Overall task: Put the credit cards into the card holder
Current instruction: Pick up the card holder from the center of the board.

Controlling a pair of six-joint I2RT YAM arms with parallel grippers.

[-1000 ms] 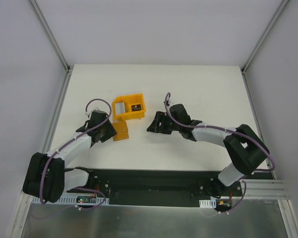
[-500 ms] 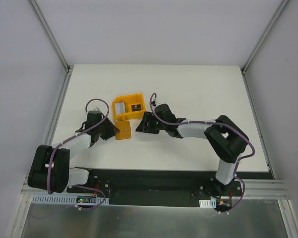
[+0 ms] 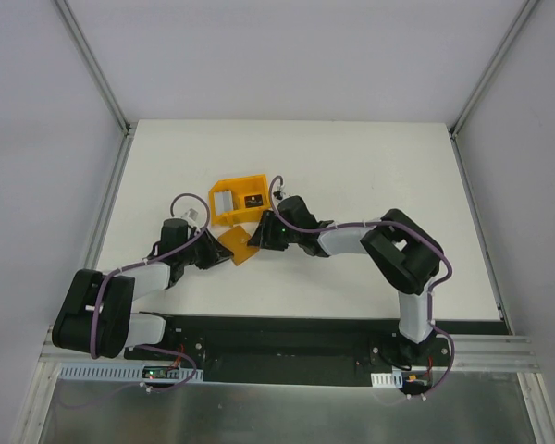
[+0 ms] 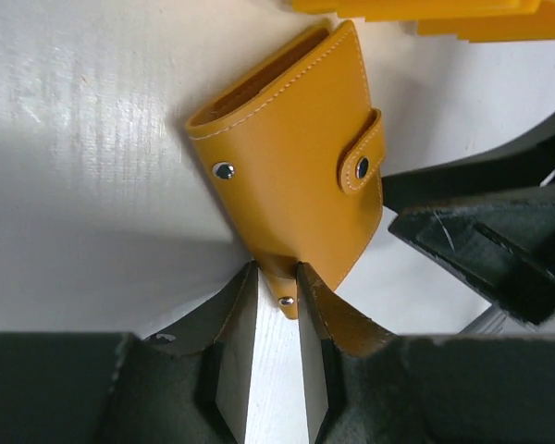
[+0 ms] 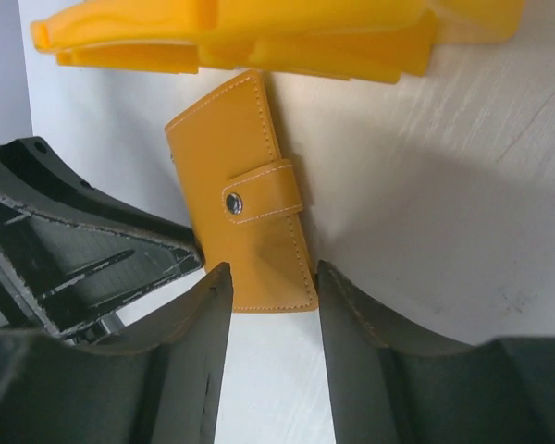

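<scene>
The card holder is an orange-tan wallet, snapped closed and lying flat just in front of the bin. My left gripper meets it from the left. In the left wrist view its fingertips pinch a small corner tab of the card holder. My right gripper comes in from the right, open, its fingers straddling the near end of the card holder. A grey and a dark credit card lie in the bin.
The yellow-orange plastic bin stands right behind the wallet, and its rim fills the top of both wrist views. The two grippers sit close together, with the right one's finger showing in the left wrist view.
Both arms have closed in on the wallet from either side. Both sets of jaws have narrowed. The wallet has turned to lie at an angle.
</scene>
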